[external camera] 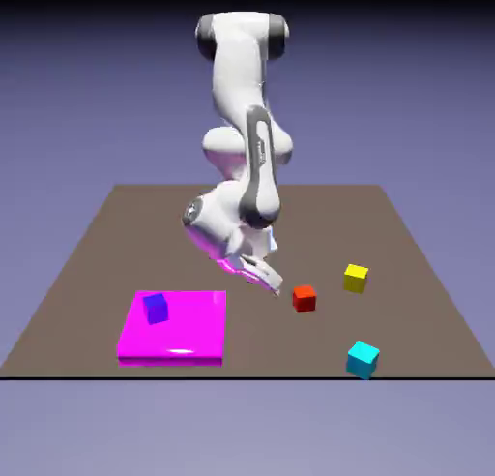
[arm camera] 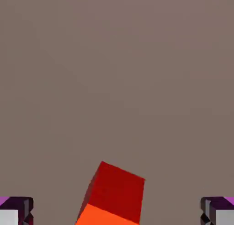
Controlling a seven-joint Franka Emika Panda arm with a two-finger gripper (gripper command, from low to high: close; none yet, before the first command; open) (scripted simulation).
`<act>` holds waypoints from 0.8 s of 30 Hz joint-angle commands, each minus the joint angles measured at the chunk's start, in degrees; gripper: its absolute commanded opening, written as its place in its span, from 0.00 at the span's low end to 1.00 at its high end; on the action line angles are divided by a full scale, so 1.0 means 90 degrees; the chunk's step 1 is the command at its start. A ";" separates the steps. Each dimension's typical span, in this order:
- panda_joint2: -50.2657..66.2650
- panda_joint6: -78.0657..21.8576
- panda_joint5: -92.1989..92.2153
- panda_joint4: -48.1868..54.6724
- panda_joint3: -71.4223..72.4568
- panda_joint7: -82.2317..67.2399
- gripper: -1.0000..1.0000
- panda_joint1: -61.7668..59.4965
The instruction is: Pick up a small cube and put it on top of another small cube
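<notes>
The small red cube (external camera: 305, 297) rests on the brown table, right of centre. In the hand view the red cube (arm camera: 114, 195) sits at the bottom edge, between the two fingertips (arm camera: 17, 211) and well apart from both. My gripper (external camera: 270, 279) hangs tilted just to the left of the cube in the exterior view, slightly above the table. It is open, and nothing is held. A yellow cube (external camera: 356, 278) lies behind and to the right of the red one. A cyan cube (external camera: 363, 359) lies near the front edge.
A flat magenta slab (external camera: 189, 329) lies at the front left with a small blue cube (external camera: 155, 308) on top of it. The table's front edge (external camera: 247, 377) runs just beyond the slab and the cyan cube.
</notes>
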 commanded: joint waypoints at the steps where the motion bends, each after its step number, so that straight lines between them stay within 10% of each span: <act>1: 0.0220 -0.0245 0.0277 0.0038 0.0029 0.0054 0.50 -0.0062; 11: 0.1848 -0.0366 0.2132 0.0385 0.0564 -0.0434 0.50 0.0135; 12: 0.1848 -0.0366 0.2132 0.0385 0.0564 -0.0434 0.00 0.0135; 24: 0.1568 -0.0045 0.1313 0.1327 0.1685 0.1389 0.00 -0.1045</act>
